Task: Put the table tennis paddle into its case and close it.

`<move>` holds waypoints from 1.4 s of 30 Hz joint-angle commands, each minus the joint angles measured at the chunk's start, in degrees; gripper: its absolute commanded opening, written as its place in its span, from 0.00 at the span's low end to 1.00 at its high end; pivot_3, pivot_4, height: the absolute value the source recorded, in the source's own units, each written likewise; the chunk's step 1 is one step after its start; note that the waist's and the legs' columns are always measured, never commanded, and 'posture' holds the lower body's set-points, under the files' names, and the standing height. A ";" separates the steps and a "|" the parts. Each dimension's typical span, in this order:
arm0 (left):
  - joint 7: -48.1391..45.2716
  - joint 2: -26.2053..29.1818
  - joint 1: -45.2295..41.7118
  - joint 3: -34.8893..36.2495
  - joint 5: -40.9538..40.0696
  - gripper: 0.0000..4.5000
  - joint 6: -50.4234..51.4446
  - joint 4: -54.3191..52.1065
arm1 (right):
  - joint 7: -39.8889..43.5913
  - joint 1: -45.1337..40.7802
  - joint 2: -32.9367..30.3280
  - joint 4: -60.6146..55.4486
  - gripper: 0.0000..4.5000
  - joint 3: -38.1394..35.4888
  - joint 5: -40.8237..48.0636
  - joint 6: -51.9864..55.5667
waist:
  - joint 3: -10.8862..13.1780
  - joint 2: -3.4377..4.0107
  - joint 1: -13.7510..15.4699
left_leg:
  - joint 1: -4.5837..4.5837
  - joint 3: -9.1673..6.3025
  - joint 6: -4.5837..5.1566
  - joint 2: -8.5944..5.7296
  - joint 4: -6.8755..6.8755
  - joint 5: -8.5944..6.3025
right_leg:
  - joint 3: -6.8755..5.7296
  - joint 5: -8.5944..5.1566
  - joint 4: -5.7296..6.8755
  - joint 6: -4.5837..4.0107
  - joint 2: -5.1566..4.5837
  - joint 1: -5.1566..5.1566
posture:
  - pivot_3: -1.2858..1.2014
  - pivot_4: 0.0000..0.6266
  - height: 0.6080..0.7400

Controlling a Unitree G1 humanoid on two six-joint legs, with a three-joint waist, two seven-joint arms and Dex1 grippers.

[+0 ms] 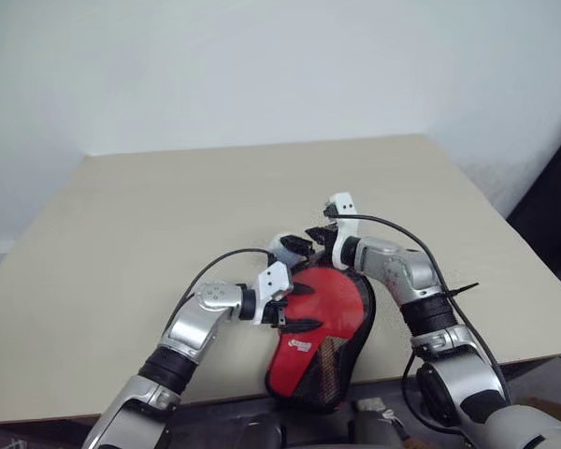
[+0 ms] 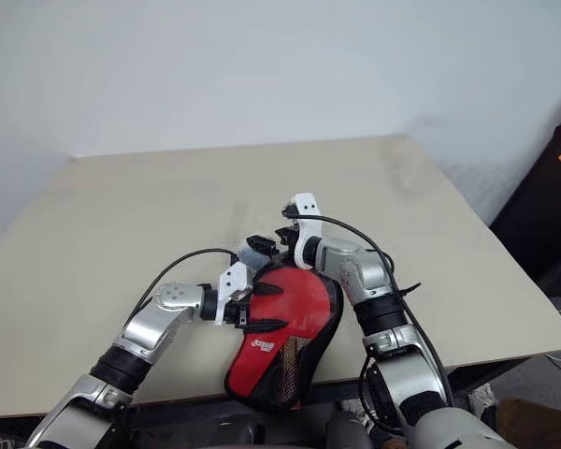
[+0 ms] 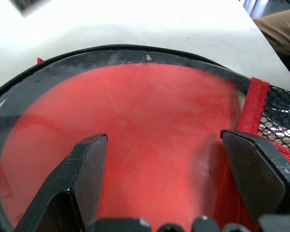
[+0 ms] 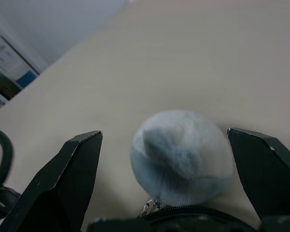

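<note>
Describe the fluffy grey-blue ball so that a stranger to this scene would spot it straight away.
Start at the beige table and find the red case lying at its near edge. At the case's far rim, by the zip, hangs the pompom, between the open right gripper's fingers. It is the one soft, round, pale thing among red fabric and black mesh.

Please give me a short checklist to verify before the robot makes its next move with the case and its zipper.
1. Case lies flat on the table, red side up: ok.
2. Left gripper open over the clear window panel, fingers spread and not clamping: ok.
3. Right gripper open, with the fluffy grey pompom between its fingers: ok.
4. Pompom hangs from the zipper pull at the case edge: ok.
5. Paddle fully inside the case: cannot tell.
6. Zipper closed all around: cannot tell.
</note>
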 commanded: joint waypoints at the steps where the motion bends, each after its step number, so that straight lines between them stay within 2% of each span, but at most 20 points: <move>1: 1.70 -0.27 1.79 -1.77 3.65 0.87 2.33 3.29 | 0.38 -3.48 1.23 3.45 1.00 0.64 -3.12 -3.89 | -0.01 0.00 -0.04 | 0.00 0.00 0.00 0.00 0.00 0.00 | 0.00 0.00 0.00 0.00 0.00 0.00 | 0.52 0.00 1.00; 5: 2.20 -0.63 1.83 -1.51 3.75 0.87 2.53 3.40 | -0.97 -5.37 2.40 9.66 1.00 2.87 -8.57 -7.87 | -0.03 0.02 -0.09 | 0.00 -0.02 0.00 0.00 -0.01 0.00 | -0.01 0.00 0.02 0.00 0.02 -0.01 | 0.52 0.00 1.00; 10: 2.75 -0.85 2.03 -1.15 3.72 0.87 3.04 2.99 | 0.69 -5.89 3.48 12.93 1.00 4.57 -11.47 -6.98 | -0.08 0.00 -0.08 | 0.01 -0.04 -0.01 0.00 -0.02 0.00 | 0.00 0.00 0.02 0.00 0.03 -0.02 | 0.52 0.00 1.00; 13: 3.14 -0.97 2.10 -1.05 3.77 0.88 3.32 2.86 | 1.63 -5.33 4.19 11.66 0.86 4.51 -11.59 -6.54 | -0.13 0.02 -0.09 | 0.03 -0.05 -0.01 0.00 -0.01 0.00 | -0.01 0.00 0.03 0.00 0.03 -0.02 | 0.52 0.00 1.00; 17: 3.42 -1.04 2.15 -1.24 4.09 0.88 3.32 2.88 | 1.31 -5.09 4.66 10.38 0.53 3.51 -11.75 -6.26 | -0.19 0.04 -0.09 | 0.04 -0.07 -0.01 0.01 -0.01 0.00 | -0.01 0.00 0.04 0.00 0.05 -0.02 | 0.52 0.00 1.00; 21: 3.81 -1.22 1.96 -1.73 4.96 0.88 2.86 3.64 | -1.19 -5.40 5.10 9.52 0.26 -0.07 -10.59 -6.72 | -0.20 0.06 -0.07 | 0.03 -0.08 -0.01 0.01 -0.02 0.00 | -0.02 0.00 0.04 0.00 0.05 -0.02 | 0.52 0.00 1.00; 24: 3.89 -1.50 2.06 -1.81 5.14 0.88 2.92 3.50 | -5.28 -6.23 5.45 9.76 0.09 -4.02 -9.97 -6.66 | -0.20 0.07 -0.05 | 0.03 -0.08 -0.01 0.01 -0.02 0.00 | -0.02 0.00 0.04 0.00 0.05 -0.01 | 0.52 0.00 1.00; 26: 4.02 -1.71 2.10 -1.79 5.27 0.88 2.95 3.48 | -8.87 -6.50 5.19 10.54 0.02 -7.13 -9.73 -7.64 | -0.21 0.07 -0.04 | 0.03 -0.09 -0.01 0.01 -0.02 0.00 | -0.03 0.00 0.03 -0.01 0.05 -0.01 | 0.52 0.00 1.00; 31: 4.34 -2.13 2.57 -1.79 5.45 0.88 3.29 2.79 | -13.74 -4.16 2.08 8.51 0.02 -14.48 -7.88 -8.16 | -0.21 0.08 0.12 | 0.02 -0.08 -0.01 0.00 -0.02 0.00 | -0.03 0.00 0.01 -0.01 0.04 0.01 | 0.52 0.00 1.00; 42: 4.20 -2.76 2.02 -1.83 5.92 0.88 2.90 3.93 | -13.01 9.74 -11.04 -7.83 0.02 -20.65 -5.66 -1.56 | -0.25 0.18 0.23 | -0.04 -0.03 0.00 -0.01 -0.01 0.00 | 0.01 -0.02 -0.04 0.00 0.02 0.03 | 0.52 0.00 1.00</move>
